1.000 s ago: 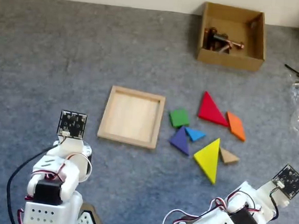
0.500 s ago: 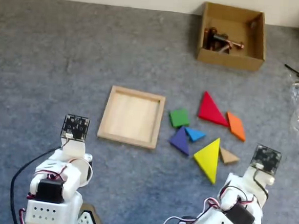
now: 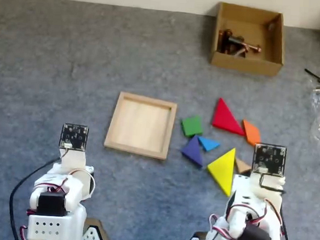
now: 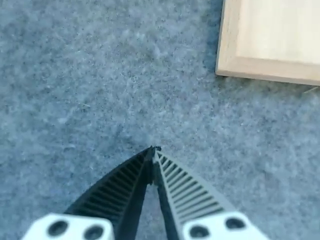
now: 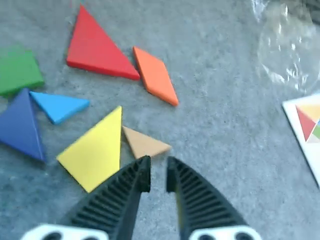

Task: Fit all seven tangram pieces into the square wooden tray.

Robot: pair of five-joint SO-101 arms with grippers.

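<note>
The square wooden tray (image 3: 140, 125) lies empty on the grey carpet. To its right lie the green square (image 3: 191, 125), red triangle (image 3: 225, 117), orange parallelogram (image 3: 251, 132), small blue triangle (image 3: 208, 142), purple triangle (image 3: 193, 150), yellow triangle (image 3: 223, 169) and tan triangle (image 3: 243, 167). My right gripper (image 5: 157, 172) hovers just short of the tan triangle (image 5: 144, 144) and beside the yellow triangle (image 5: 97, 150), open by a narrow gap and holding nothing. My left gripper (image 4: 154, 151) is shut over bare carpet, near a corner of the tray (image 4: 260, 70).
A cardboard box (image 3: 248, 38) with metal parts stands at the back right. Clear plastic wrap (image 5: 285, 45) and a printed card (image 5: 305, 125) lie beyond the pieces on the right. The left arm (image 3: 62, 184) stands left of the tray over open carpet.
The right arm has swung in from the far right toward the pieces and now stands over the tan triangle. The left arm shifted only slightly.
</note>
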